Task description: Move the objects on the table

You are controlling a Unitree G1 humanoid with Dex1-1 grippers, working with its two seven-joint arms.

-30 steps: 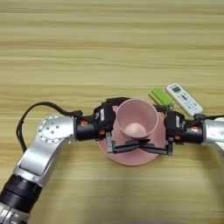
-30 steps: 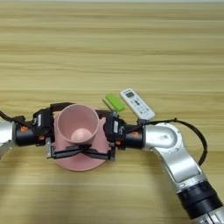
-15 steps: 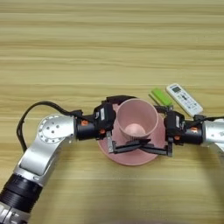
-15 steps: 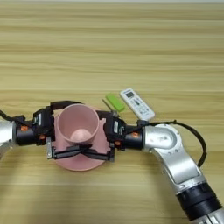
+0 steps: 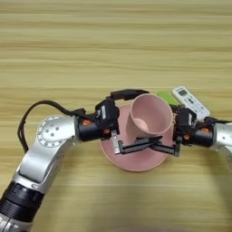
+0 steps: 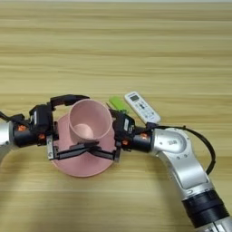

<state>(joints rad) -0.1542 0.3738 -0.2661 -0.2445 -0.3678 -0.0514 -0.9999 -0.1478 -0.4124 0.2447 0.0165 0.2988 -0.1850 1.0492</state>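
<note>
Bench (image 5: 113, 45): wooden, planks running left-right. Pink plate (image 5: 136, 163) near centre carries the pink cup (image 5: 152, 118), tilted to the right, so both grippers can reach it from either side.

Left arm comes in from near left, elbow bent; left gripper (image 5: 124, 120) open, 1 finger arched over the cup's far rim, the other low across the plate. Right gripper (image 6: 106, 136) mirrors it from the right, also spread; grip on the cup not confirmed.

White remote (image 6: 141, 107) and green block (image 6: 117, 103) lie just right of the cup, untouched.
</note>
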